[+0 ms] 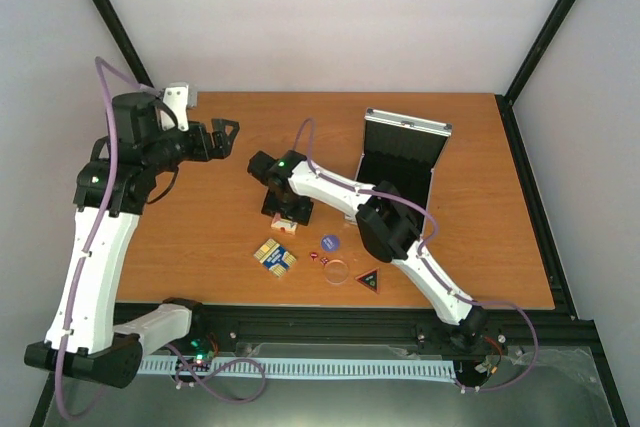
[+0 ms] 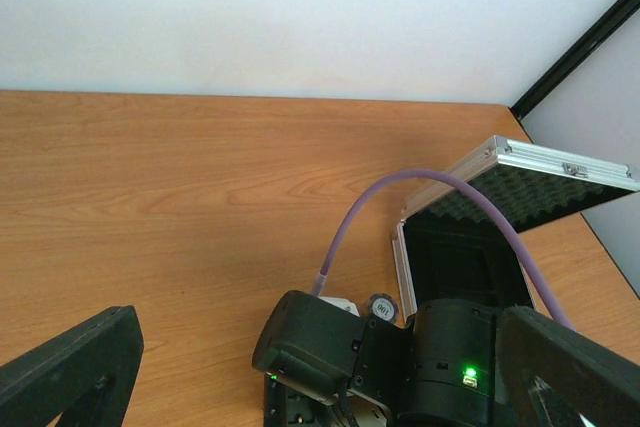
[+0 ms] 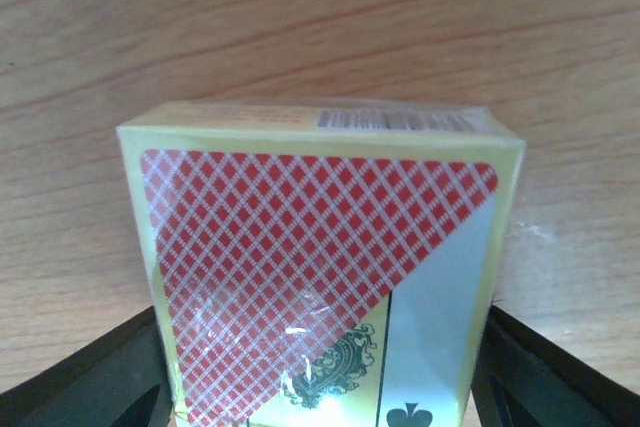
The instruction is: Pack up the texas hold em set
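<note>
The silver case point(image 1: 405, 125) stands open at the back right, its black lining showing; the left wrist view has the case point(image 2: 520, 159) at right. My right gripper point(image 1: 283, 219) is down at mid-table, and its fingers point(image 3: 130, 372) are closing around the red card deck point(image 3: 300, 267), which lies on the wood. Nearer the front lie the blue-gold deck point(image 1: 275, 257), a blue chip point(image 1: 330, 242), red dice point(image 1: 318, 259), a clear disc point(image 1: 337, 272) and a black triangle point(image 1: 369, 281). My left gripper point(image 1: 225, 137) hovers open at the back left, holding nothing.
A dark chip marked 100 point(image 2: 381, 307) peeks out behind the right wrist, beside the case. A white bracket point(image 1: 178, 97) on the left wrist hangs over the table's back left corner. Black frame posts rise at both back corners.
</note>
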`<act>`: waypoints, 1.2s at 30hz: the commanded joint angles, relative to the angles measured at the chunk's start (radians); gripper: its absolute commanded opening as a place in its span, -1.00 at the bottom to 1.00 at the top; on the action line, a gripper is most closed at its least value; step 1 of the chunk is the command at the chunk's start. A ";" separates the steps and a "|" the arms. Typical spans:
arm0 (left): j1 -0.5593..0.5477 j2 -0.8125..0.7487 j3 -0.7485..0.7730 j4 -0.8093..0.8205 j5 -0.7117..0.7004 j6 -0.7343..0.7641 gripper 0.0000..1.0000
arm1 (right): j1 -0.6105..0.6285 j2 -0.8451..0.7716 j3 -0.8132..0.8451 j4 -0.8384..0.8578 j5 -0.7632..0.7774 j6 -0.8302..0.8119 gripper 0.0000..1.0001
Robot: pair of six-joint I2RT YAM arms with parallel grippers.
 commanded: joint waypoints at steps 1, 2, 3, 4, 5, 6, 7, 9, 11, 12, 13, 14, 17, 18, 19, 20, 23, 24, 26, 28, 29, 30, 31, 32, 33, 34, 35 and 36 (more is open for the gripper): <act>-0.004 -0.031 0.017 -0.010 -0.014 0.023 1.00 | 0.006 0.091 -0.077 -0.105 0.032 -0.033 0.54; -0.005 -0.032 0.016 -0.011 -0.015 0.022 0.99 | 0.007 0.091 -0.083 -0.109 0.035 -0.040 0.53; -0.005 -0.035 0.014 -0.012 -0.016 0.022 1.00 | 0.007 0.087 -0.093 -0.108 0.039 -0.052 0.53; -0.005 -0.036 0.014 -0.013 -0.016 0.023 0.99 | 0.005 0.085 -0.103 -0.108 0.046 -0.062 0.54; -0.005 -0.036 0.014 -0.013 -0.016 0.022 1.00 | 0.005 0.082 -0.114 -0.107 0.055 -0.072 0.53; -0.005 -0.037 0.014 -0.013 -0.016 0.022 1.00 | 0.005 0.081 -0.122 -0.106 0.060 -0.080 0.52; -0.005 -0.037 0.014 -0.014 -0.016 0.022 0.99 | 0.005 0.080 -0.131 -0.103 0.064 -0.089 0.51; -0.004 -0.036 0.012 -0.012 -0.015 0.019 1.00 | 0.005 0.077 -0.140 -0.099 0.065 -0.106 0.34; -0.005 -0.035 0.011 -0.010 -0.014 0.019 0.99 | 0.005 0.070 -0.143 -0.098 0.077 -0.128 0.07; -0.005 -0.035 0.011 -0.011 -0.014 0.020 0.99 | 0.005 0.064 -0.143 -0.097 0.088 -0.144 0.02; -0.005 -0.034 0.011 -0.010 -0.015 0.019 1.00 | 0.005 0.056 -0.144 -0.094 0.096 -0.165 0.01; -0.004 -0.033 0.011 -0.010 -0.016 0.019 1.00 | 0.006 0.048 -0.141 -0.096 0.106 -0.187 0.00; -0.005 -0.031 0.015 -0.012 -0.019 0.019 0.99 | 0.007 0.021 -0.141 -0.090 0.117 -0.280 -0.08; -0.005 -0.030 0.015 -0.011 -0.020 0.019 0.99 | 0.007 0.014 -0.140 -0.092 0.119 -0.311 -0.10; -0.005 -0.029 0.015 -0.010 -0.020 0.018 0.99 | 0.009 0.003 -0.139 -0.102 0.129 -0.334 -0.12; -0.005 -0.027 0.016 -0.010 -0.019 0.017 0.99 | 0.012 -0.008 -0.142 -0.102 0.136 -0.366 -0.12; -0.005 -0.025 0.011 -0.008 -0.019 0.015 0.99 | 0.024 -0.052 -0.149 -0.107 0.182 -0.439 -0.12; -0.005 -0.025 0.010 -0.008 -0.018 0.015 0.99 | 0.028 -0.071 -0.150 -0.106 0.197 -0.458 -0.11; -0.005 -0.023 0.005 -0.006 -0.020 0.013 1.00 | 0.040 -0.107 -0.146 -0.099 0.216 -0.508 -0.10; -0.005 -0.020 0.005 -0.006 -0.024 0.013 1.00 | 0.046 -0.143 -0.146 -0.091 0.198 -0.569 -0.10; -0.005 -0.019 0.006 -0.007 -0.030 0.012 0.99 | 0.049 -0.164 -0.145 -0.089 0.191 -0.593 -0.10; -0.005 -0.017 0.007 -0.009 -0.035 0.011 0.99 | 0.053 -0.184 -0.150 -0.083 0.174 -0.631 -0.10; -0.005 -0.016 0.008 -0.010 -0.041 0.010 0.99 | 0.057 -0.205 -0.152 -0.081 0.162 -0.664 -0.10; -0.005 -0.015 0.009 -0.011 -0.045 0.010 0.99 | 0.064 -0.226 -0.152 -0.092 0.162 -0.688 -0.10; -0.005 -0.015 0.009 -0.011 -0.047 0.010 0.99 | 0.071 -0.248 -0.156 -0.092 0.149 -0.724 -0.10; -0.005 -0.014 0.009 -0.011 -0.048 0.008 0.99 | 0.079 -0.272 -0.165 -0.097 0.146 -0.748 -0.10; -0.004 -0.012 0.010 -0.010 -0.048 0.007 0.99 | 0.087 -0.296 -0.174 -0.104 0.146 -0.763 -0.10; -0.004 -0.011 0.012 -0.010 -0.047 0.006 0.99 | 0.095 -0.323 -0.189 -0.105 0.137 -0.782 -0.10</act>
